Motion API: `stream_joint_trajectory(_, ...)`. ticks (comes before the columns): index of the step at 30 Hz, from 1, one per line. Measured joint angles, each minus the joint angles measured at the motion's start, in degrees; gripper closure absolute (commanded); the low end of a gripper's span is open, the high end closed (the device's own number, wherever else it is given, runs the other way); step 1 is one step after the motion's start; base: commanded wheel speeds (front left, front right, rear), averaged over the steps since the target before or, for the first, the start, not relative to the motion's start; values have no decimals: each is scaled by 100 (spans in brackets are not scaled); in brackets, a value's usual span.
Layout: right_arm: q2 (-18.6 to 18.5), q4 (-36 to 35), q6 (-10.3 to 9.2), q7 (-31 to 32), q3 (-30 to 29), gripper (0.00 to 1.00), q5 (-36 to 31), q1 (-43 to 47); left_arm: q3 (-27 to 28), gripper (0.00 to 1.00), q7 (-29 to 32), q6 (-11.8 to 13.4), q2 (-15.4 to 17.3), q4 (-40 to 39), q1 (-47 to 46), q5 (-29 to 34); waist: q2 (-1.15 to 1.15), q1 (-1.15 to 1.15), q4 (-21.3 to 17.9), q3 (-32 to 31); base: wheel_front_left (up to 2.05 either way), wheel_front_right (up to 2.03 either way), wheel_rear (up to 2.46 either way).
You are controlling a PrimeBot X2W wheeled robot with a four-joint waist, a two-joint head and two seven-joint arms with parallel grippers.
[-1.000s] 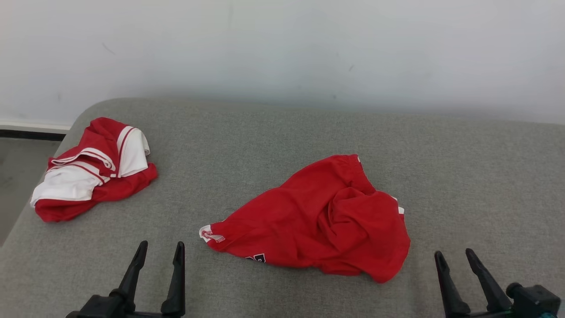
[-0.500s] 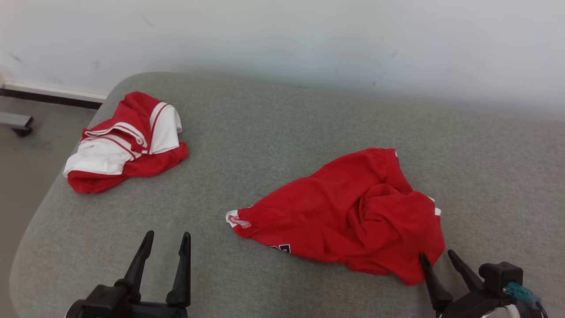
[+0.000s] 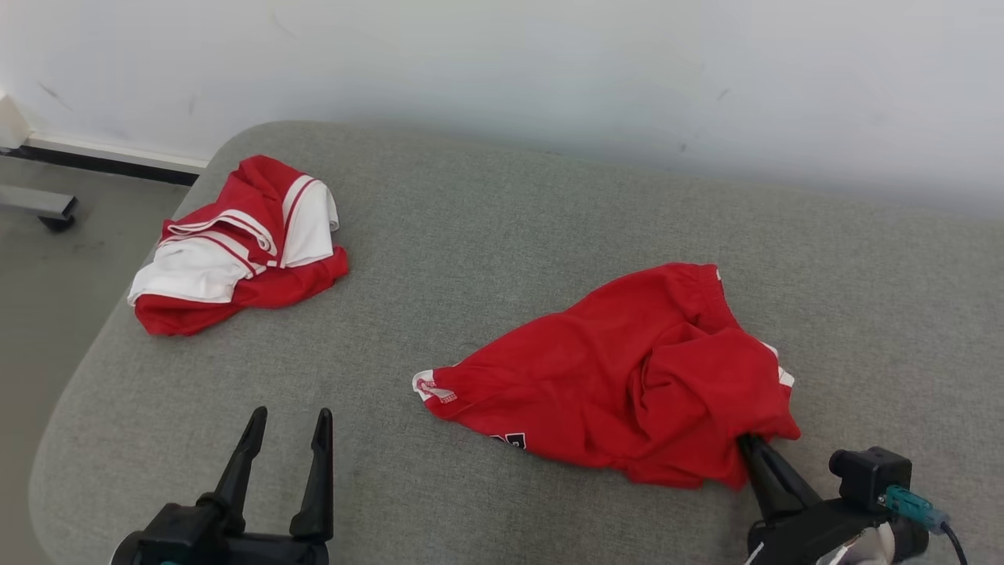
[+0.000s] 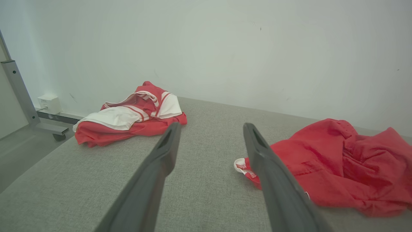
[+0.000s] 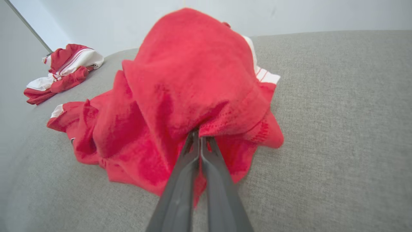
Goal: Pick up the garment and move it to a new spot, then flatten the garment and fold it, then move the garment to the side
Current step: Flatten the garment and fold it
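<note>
The garment (image 3: 612, 384) is a crumpled red piece with white trim, lying right of centre on the grey padded surface (image 3: 486, 235). It fills the right of the left wrist view (image 4: 338, 161) and the middle of the right wrist view (image 5: 180, 80). My right gripper (image 3: 751, 447) is shut on a fold at the garment's near right edge, its tips tucked under the cloth. In the right wrist view its fingers meet at the pinched fold (image 5: 199, 135). At the lower left my left gripper (image 3: 290, 416) stands open and empty, left of the garment and apart from it (image 4: 211, 127).
A second red and white garment (image 3: 235, 247) lies bunched at the far left corner of the surface (image 4: 128, 116) (image 5: 61, 71). Beyond the rounded left edge is grey floor (image 3: 47, 267) with a metal frame foot (image 3: 39, 205). A pale wall runs behind.
The head camera has turned, shifting the whole picture. My right gripper went forward to the garment's near right edge and shut on a fold of it. The left gripper stays open.
</note>
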Motion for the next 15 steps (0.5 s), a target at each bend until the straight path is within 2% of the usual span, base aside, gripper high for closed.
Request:
stream_joint_trajectory(8, 5, -1556, 0, -8, 93, 100, -148, 75, -32, 0, 0, 0, -1, 12, 3, -41, 0, 0, -133, -90, 0, 0, 0)
stream_joint_trajectory(15, 226, -1926, 0, -8, 806, 100, -182, -469, -123, 0, 0, 0, -1, 46, -2, -42, 0, 0, -28, -106, 0, 0, 0)
